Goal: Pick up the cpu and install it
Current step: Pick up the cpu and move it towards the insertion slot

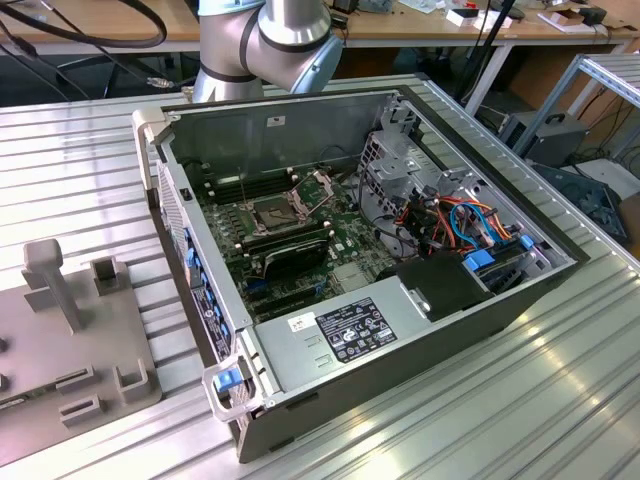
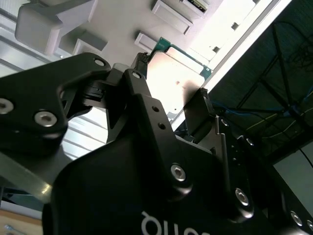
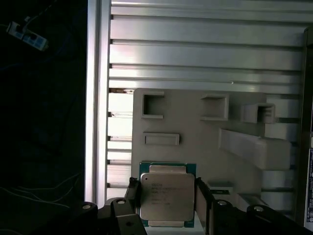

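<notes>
My hand (image 3: 166, 190) clamped on two opposite edges of the cpu (image 3: 166, 203), over the grey tray (image 3: 195, 147) on the ribbed worktop (image 3: 195, 49), lid print too faint to read.

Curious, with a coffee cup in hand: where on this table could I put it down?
Bare ribbed table lies at the exterior view's lower right beside the computer case, and past the grey tray at its upper left. Crowded: the case's inside, full of cables.
</notes>
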### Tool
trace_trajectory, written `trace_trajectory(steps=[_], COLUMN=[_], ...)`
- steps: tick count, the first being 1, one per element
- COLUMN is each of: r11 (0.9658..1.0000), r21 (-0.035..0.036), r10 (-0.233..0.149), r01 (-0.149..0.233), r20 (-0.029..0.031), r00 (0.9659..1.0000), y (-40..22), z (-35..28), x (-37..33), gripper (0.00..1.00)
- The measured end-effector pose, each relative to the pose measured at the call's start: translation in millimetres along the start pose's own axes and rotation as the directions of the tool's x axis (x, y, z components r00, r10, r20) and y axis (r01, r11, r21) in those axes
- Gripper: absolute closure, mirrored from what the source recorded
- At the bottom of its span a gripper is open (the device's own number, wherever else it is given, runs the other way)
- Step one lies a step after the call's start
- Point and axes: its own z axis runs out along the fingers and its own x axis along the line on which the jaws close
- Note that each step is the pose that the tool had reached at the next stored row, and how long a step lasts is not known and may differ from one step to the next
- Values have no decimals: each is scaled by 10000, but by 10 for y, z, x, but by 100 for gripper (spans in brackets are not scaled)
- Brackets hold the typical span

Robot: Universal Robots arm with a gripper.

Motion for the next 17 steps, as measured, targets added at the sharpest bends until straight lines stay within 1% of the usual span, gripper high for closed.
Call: trace_trajectory(steps=[17], r11=[10000], r21=[1], r10=[0], r01=[0], r20=[-1], r00=[10000], y=[0], z=[-33], x=[-1], gripper=[45])
